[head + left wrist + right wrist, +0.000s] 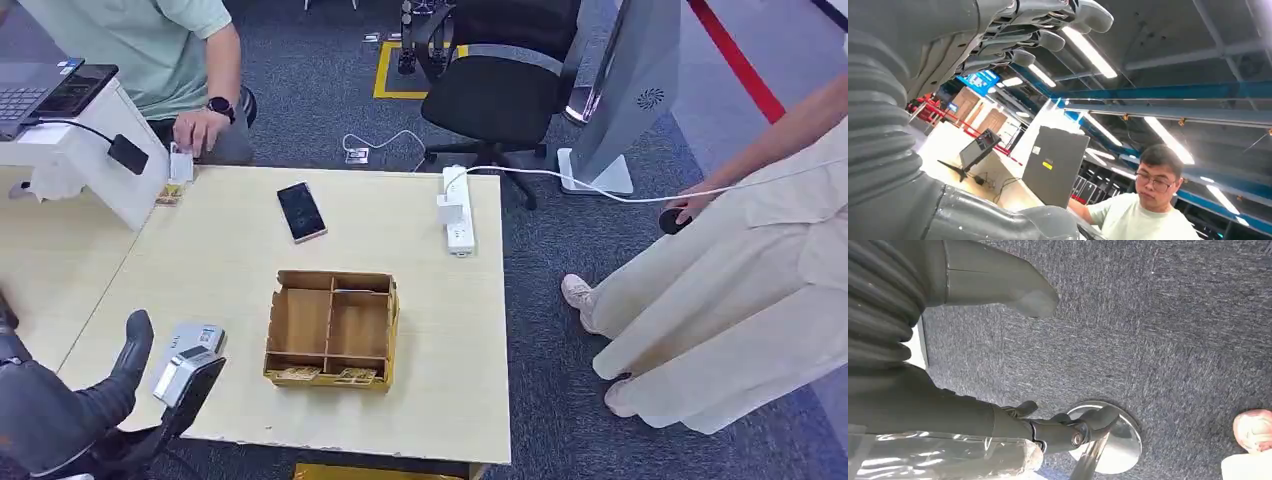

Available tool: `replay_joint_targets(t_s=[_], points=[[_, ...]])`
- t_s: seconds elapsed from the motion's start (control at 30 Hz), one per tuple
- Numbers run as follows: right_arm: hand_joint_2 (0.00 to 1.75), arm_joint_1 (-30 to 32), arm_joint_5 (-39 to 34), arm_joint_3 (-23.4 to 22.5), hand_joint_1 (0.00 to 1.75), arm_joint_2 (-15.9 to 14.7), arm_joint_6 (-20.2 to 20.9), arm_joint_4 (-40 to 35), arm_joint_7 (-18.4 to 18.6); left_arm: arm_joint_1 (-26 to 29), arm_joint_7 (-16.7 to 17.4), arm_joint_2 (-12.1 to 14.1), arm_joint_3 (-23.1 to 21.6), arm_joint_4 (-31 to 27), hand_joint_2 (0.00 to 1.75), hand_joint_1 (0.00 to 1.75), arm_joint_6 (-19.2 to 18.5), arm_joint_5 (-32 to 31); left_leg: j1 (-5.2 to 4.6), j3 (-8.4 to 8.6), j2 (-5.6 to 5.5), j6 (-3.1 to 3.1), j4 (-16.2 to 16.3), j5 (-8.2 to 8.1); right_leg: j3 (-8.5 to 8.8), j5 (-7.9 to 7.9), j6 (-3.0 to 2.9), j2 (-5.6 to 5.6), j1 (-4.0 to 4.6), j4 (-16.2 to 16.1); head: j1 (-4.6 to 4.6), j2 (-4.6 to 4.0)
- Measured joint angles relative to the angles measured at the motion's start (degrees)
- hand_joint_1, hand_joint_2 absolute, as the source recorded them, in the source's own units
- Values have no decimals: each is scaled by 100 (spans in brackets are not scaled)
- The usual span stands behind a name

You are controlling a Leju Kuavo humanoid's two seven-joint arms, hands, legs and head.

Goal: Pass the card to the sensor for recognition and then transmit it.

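Note:
An open cardboard divider box stands at the table's middle. A grey card sensor stands on the table's near left corner. My left hand rises just left of the sensor, holding nothing. In the left wrist view its fingers spread toward the ceiling. A person at the far left corner holds a white card on edge against the table. My right hand hangs over the carpet, thumb apart from the dark fingers, with nothing in it.
A phone and a white power strip lie on the far half of the table. A white stand with a laptop stands at the far left. A second person stands right of the table. An office chair is behind it.

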Motion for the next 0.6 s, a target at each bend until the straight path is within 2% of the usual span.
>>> replay_joint_targets(t_s=[0.47,0.6], points=[[175,0,-46,2,0,0,-4,0,9,-2,26,0,-2,0,175,0,-30,-260,0,0,0,0,0,0,0,0,0,0,0,0,0,-2],[175,-2,-46,2,0,0,-2,0,9,-34,135,4,-4,9,175,0,-111,-401,0,1,0,0,0,0,0,0,0,0,0,0,0,0]])
